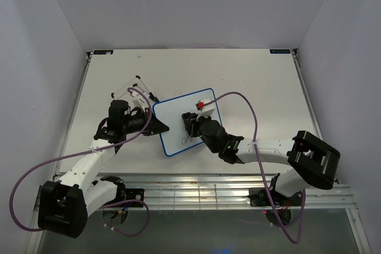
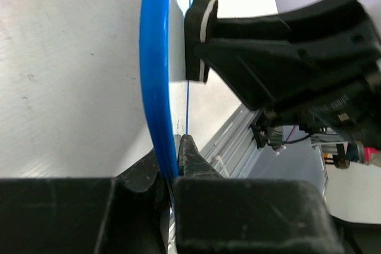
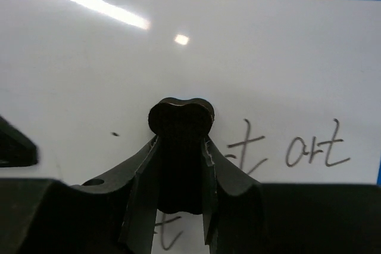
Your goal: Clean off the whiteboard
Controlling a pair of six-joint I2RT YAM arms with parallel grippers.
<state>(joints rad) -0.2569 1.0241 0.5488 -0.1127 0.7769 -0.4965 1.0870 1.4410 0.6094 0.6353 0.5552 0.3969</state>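
Left jaws pinch the whiteboard (image 1: 175, 126) rim; right jaws clamp the eraser (image 3: 180, 117).

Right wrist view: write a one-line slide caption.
Right gripper holds black eraser against the whiteboard, beside unerased handwriting.

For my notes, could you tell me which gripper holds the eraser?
The right gripper, shut on the black eraser; the left gripper clamps the whiteboard by its rim.
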